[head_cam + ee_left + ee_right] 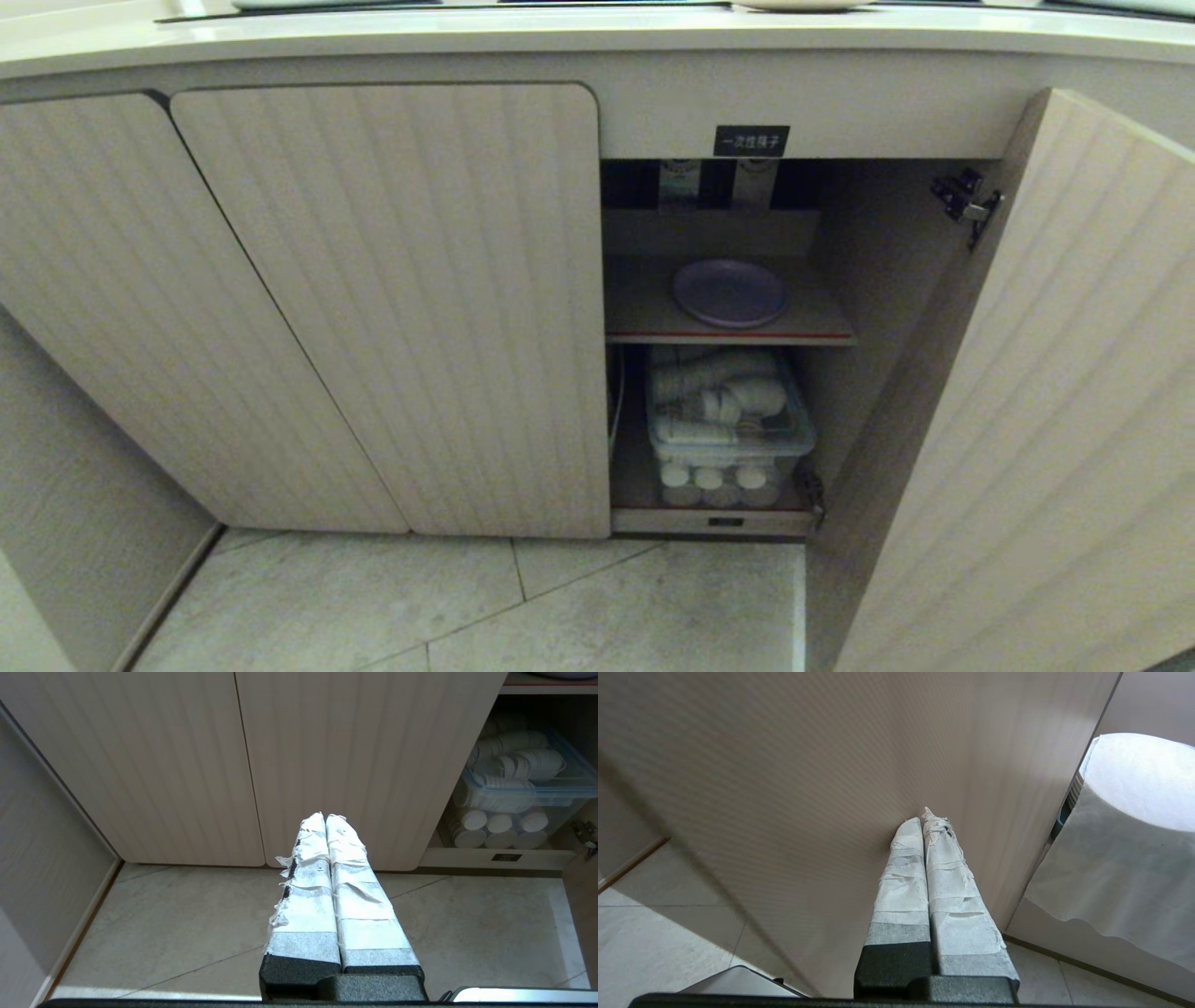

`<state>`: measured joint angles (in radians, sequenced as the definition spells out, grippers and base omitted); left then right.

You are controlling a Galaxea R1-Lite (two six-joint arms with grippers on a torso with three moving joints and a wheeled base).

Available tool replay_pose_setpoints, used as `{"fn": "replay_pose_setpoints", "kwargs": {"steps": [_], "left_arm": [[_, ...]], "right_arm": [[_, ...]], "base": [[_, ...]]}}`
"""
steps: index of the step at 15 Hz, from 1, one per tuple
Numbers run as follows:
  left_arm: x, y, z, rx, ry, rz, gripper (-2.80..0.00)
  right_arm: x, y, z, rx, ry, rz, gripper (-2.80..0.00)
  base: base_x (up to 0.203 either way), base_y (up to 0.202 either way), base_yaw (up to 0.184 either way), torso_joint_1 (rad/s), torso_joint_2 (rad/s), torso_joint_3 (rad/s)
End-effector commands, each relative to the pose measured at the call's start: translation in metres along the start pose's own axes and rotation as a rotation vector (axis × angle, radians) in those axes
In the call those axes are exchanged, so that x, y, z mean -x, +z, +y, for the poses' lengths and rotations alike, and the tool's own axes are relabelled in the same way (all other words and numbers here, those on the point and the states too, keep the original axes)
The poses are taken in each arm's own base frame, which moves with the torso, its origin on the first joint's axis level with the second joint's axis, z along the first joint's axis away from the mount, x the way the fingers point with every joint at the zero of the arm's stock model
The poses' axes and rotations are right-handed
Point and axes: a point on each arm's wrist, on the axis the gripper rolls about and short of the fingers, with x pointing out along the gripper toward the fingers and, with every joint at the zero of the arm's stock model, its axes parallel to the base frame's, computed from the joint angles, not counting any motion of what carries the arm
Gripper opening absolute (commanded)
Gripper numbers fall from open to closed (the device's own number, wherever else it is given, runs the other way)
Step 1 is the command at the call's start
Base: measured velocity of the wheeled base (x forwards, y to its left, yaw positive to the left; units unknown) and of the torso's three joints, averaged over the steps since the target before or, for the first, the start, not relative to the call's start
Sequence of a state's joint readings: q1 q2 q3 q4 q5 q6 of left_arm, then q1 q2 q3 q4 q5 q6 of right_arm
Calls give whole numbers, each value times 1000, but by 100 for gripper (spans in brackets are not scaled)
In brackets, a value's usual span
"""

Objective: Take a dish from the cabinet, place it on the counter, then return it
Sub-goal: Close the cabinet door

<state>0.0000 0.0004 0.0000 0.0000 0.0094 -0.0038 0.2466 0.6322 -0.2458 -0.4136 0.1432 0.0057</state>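
Observation:
The pale lavender dish (pixel 729 292) lies flat on the upper inner shelf (pixel 644 317) of the cabinet (pixel 392 308), behind the shelf's red edge. The cabinet's right door (pixel 1055 420) stands swung open. Along the top of the head view runs the cream counter (pixel 560 33). Neither gripper shows in the head view. My left gripper (pixel 325 816) is shut and empty, held low over the floor in front of the closed ribbed doors. My right gripper (pixel 922 819) is also shut and empty, its tips close to the ribbed face of a door (pixel 784 788).
A clear tub (pixel 724 420) of white cups fills the lower compartment under the shelf. A black label (pixel 752 141) sits above the opening. Grey floor tiles (pixel 560 607) lie before the cabinet. Something draped in white cloth (pixel 1125 849) stands beside the door in the right wrist view.

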Motion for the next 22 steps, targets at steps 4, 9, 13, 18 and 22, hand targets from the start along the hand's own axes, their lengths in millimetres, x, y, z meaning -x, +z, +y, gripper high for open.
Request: {"fn": "replay_pose_setpoints", "kwargs": {"steps": [4,9,13,18,22], "left_arm": [[0,0,0,1,0,0,-280],[0,0,0,1,1,0,-280],[0,0,0,1,0,0,-280],[0,0,0,1,1,0,-280],[0,0,0,1,1,0,-280]], "right_arm": [[-23,10,-3,-6,0,29,-280],[-35,19,-5,-6,0,30,-280],[-43,22,-6,-4,0,17,-280],[-51,24,-7,-8,0,-2,-280],[-55,26,-8,-18,0,-5,-280]], "base": [[0,0,0,0,0,0],[0,0,0,0,0,0],[0,0,0,0,0,0],[0,0,0,0,0,0],[0,0,0,0,0,0]]}}
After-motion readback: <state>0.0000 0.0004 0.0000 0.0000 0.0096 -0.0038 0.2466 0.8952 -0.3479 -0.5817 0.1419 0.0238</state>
